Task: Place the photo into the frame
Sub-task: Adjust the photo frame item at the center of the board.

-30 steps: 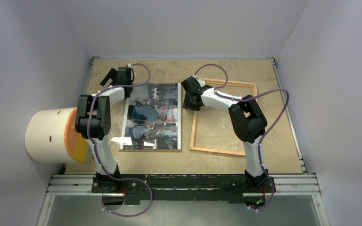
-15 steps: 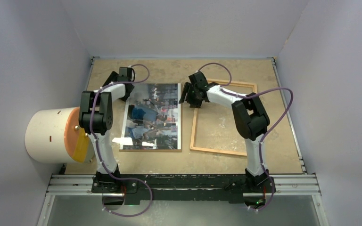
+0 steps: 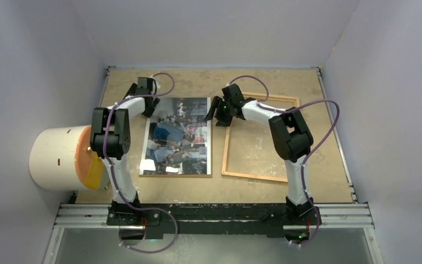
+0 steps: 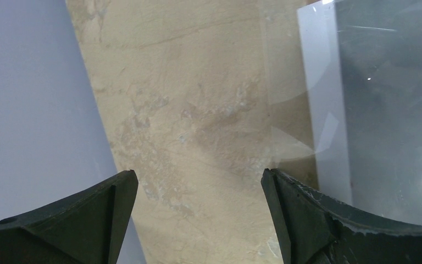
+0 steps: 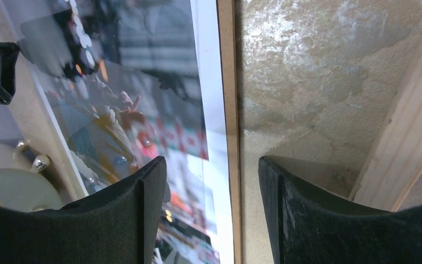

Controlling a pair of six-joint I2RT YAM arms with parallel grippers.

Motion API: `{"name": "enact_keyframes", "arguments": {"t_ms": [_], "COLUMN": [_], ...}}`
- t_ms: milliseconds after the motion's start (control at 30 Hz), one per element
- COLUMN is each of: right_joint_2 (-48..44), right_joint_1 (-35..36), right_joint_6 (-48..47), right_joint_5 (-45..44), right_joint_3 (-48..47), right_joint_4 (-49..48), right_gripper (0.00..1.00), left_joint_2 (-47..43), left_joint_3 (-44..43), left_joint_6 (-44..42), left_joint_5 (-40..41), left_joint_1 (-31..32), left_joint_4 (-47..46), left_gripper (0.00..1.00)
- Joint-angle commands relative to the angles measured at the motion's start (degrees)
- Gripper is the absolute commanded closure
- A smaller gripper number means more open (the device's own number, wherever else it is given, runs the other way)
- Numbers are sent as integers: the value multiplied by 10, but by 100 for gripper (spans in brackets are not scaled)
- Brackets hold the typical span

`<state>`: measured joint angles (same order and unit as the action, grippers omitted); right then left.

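Left gripper (image 4: 198, 181), dark jaws spread, hovers over the mottled tan counter (image 4: 198, 110) at the far-left corner of the glossy photo (image 3: 178, 137). Right gripper (image 5: 211, 165), likewise spread and empty, sits between the flat photo and the rectangular light-wood frame (image 3: 251, 176) to its right.

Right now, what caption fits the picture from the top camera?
Left gripper and right gripper, both open, flank the far edge of the photo; the light-wood frame lies alongside.

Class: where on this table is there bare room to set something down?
Free: the table strip along the back wall, beyond the photo and frame; the strip between their near edges and the base rail. Crowded: the gap between them, under the right claw.
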<state>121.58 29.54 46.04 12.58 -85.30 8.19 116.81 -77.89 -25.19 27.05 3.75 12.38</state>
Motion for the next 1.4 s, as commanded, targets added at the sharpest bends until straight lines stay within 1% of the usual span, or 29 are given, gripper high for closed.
{"name": "enact_keyframes", "arguments": {"t_ms": [0,233,367,500,667,767,933,1100,1167,1233,1367], "right_joint_2": [4,-11,-18,-30,-9,13,40,72,76,80,87], "right_joint_1": [-4,-9,-15,-35,-48,-51,-58,-60,-60,-61,-60], "right_joint_6": [4,6,17,25,7,4,16,22,28,34,42], "right_joint_5": [14,5,-6,-21,-38,-54,-59,-52,-45,-35,-11], "right_joint_3": [26,46,63,70,17,-14,-38,-79,-83,-84,-83], "right_joint_4": [3,2,-3,-8,19,39,24,33,28,22,14], "right_gripper": [35,36,37,36,36,35,34,34,34,33,33], "left_joint_2": [-5,-27,-39,-51,-64,-60,-12,39,54,68,69], "left_joint_3": [30,42,66,73,33,6,-31,-79,-93,-106,-114], "left_joint_6": [36,32,27,27,26,26,31,58,64,66,77], "left_joint_5": [-127,-164,-170,-146,-115,-70,15,59,55,35,-37], "left_joint_1": [7,7,12,12,-2,-6,-9,-14,-14,-13,-13], "left_joint_4": [60,67,50,35,36,24,-1,-3,1,15,51], "left_gripper": [8,9,9,8,7,7,7,8,8,8,8]}}
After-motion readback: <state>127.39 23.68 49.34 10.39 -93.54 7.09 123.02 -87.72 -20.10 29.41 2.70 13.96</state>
